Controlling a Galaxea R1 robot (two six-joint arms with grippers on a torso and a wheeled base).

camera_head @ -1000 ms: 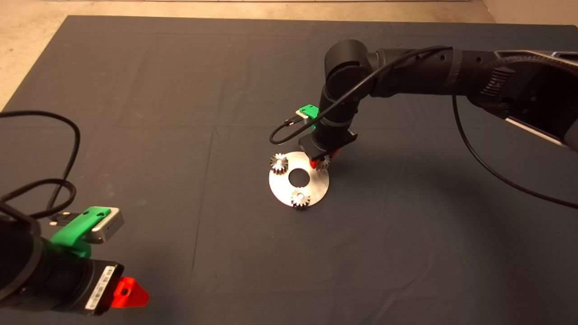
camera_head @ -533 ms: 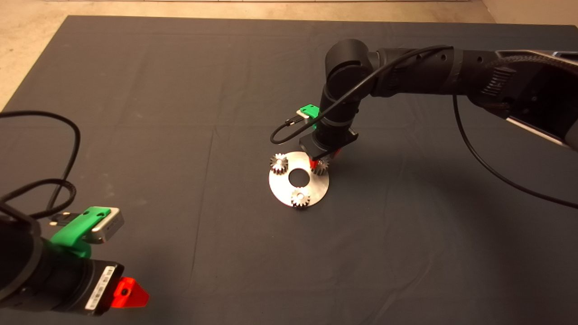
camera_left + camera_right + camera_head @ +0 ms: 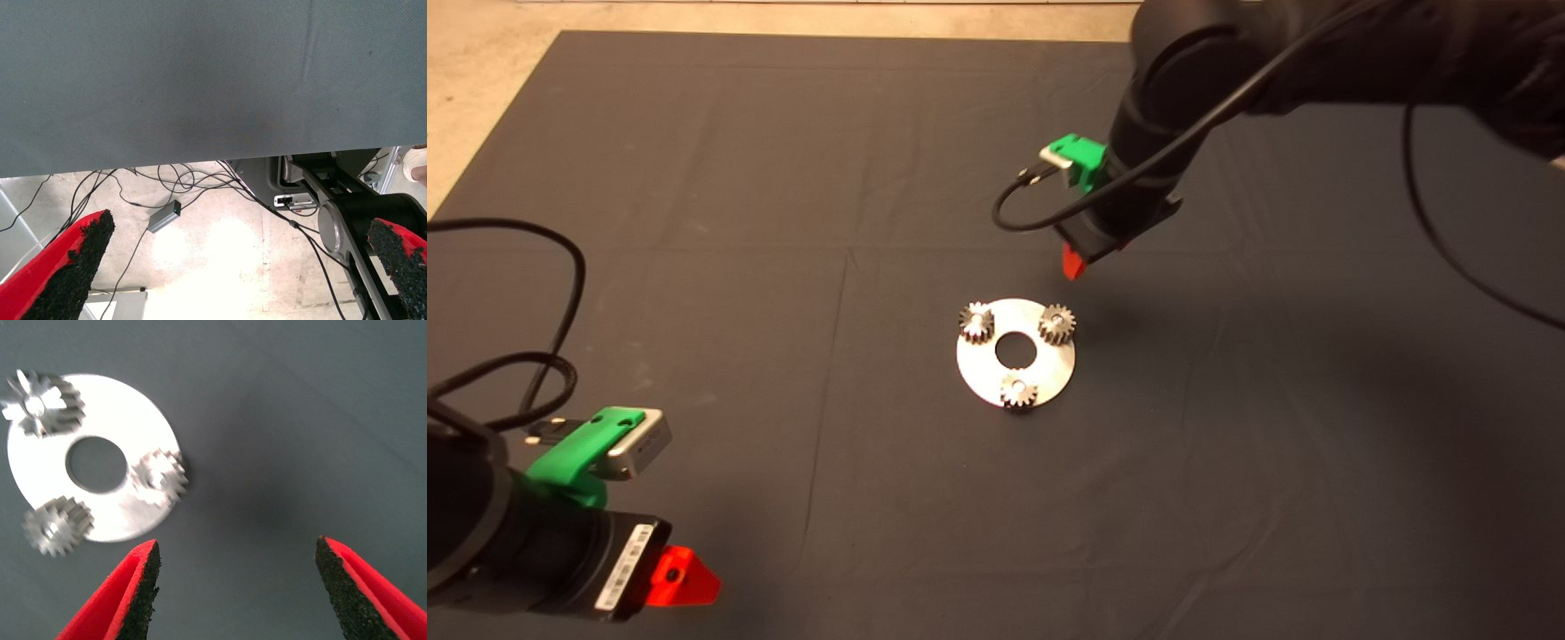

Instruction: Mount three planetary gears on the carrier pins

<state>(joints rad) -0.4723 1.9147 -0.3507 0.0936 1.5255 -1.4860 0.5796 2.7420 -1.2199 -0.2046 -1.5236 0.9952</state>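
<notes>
Head view: right gripper [image 3: 1074,263] hangs clear above the mat, fingers spread, holding nothing. Below and just beside it, all three planetary gears [image 3: 1056,324] sit on the carrier pins of the silver disc [image 3: 1049,369]. Install looks finished; next is probably just parking. Left gripper [image 3: 233,267] idles spread at the mat's near edge.

In the head view the right arm [image 3: 1316,53] runs off the top and right edges, and only one red tip of the right gripper's [image 3: 1089,253] fingers [image 3: 1073,263] shows. Each gear [image 3: 1056,324] covers its pin. The left arm [image 3: 480,533] is cut off at the lower left corner.
</notes>
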